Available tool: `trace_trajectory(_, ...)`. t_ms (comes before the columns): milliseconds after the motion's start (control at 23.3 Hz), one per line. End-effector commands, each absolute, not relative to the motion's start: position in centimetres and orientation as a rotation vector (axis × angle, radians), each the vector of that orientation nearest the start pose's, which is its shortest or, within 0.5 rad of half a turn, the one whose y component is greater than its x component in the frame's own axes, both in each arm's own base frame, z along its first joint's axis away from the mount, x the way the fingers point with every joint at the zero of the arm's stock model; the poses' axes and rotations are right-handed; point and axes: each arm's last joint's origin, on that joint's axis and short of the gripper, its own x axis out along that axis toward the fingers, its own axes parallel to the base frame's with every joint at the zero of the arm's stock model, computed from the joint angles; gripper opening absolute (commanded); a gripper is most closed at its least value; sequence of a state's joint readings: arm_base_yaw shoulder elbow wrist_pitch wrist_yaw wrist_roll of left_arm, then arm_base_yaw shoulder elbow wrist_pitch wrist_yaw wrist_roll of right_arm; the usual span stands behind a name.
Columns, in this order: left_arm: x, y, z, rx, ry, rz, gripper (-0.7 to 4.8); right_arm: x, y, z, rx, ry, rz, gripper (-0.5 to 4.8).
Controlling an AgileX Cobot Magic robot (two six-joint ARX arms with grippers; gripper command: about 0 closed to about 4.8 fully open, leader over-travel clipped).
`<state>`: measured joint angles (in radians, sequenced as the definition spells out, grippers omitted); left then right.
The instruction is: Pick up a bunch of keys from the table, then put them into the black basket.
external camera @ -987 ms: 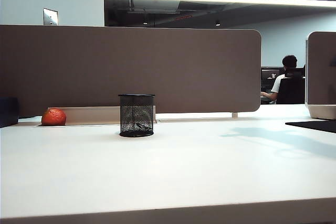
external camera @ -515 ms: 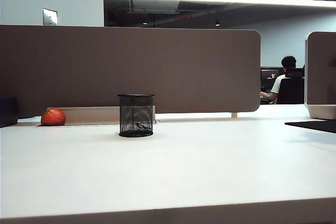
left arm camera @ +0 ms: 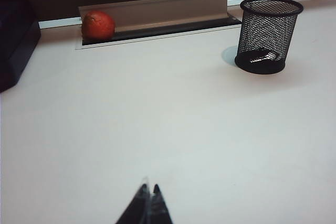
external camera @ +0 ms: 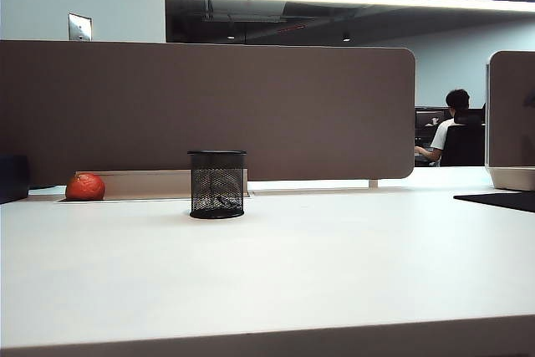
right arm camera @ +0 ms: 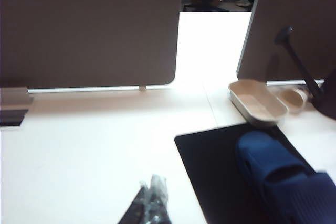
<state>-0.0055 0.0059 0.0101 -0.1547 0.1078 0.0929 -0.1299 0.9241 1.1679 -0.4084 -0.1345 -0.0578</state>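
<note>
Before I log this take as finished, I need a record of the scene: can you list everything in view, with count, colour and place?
black basket: one, black mesh, standing on the table toward its far left.
bunch of keys: one, grey metal, lying in the bottom of the basket.
table: one, white.
round fruit-like object: one, red-orange, in the recessed tray at the far left.
dividers: two, brown, behind the table.
mat: one, black, on the right.
slipper-like object: one, blue, on the mat.
shallow tray: one, beige, beyond the mat.
left gripper: fingers shut, empty, above bare table.
right gripper: fingers shut, empty, beside the mat.
</note>
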Motion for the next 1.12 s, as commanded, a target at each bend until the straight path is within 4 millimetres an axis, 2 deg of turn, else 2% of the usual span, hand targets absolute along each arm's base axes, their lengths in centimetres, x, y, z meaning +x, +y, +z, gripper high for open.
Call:
trace_trajectory(43, 9.6, -0.4, 15.3, 0.082, 0.138, -0.116, -0.06, 15.9, -1.7, 39.1, -0.039, 0.127, 0.006, -0.06)
trace_trajectory(257, 9.6, -0.3, 15.3, 0.083, 0.139, -0.101, -0.06, 13.0, -1.3, 33.6, -0.044, 0.089, -0.004, -0.06)
trace_trajectory(343, 9.6, -0.3, 15.3, 0.084, 0.139, -0.101, -0.06, 12.4, -1.3, 32.1, -0.042, 0.095, -0.023, -0.06)
trace_trajectory(515, 9.6, -0.3, 15.3, 0.083, 0.139, -0.101, -0.06, 10.8, -1.2, 27.7, -0.041, 0.109, -0.072, -0.06)
trace_trajectory(601, 9.6, -0.3, 15.3, 0.083, 0.138, -0.102, -0.06, 10.1, -1.0, 25.2, -0.011, 0.053, -0.032, -0.06)
trace_trajectory(729, 9.6, -0.3, 15.3, 0.083, 0.138, -0.105, -0.06, 9.5, -0.8, 23.1, -0.012, 0.014, 0.031, -0.06)
trace_trajectory(1116, 9.7, -0.3, 15.6, 0.085, 0.103, -0.104, -0.06, 8.7, -0.7, 20.2, -0.003, -0.021, 0.027, -0.06)
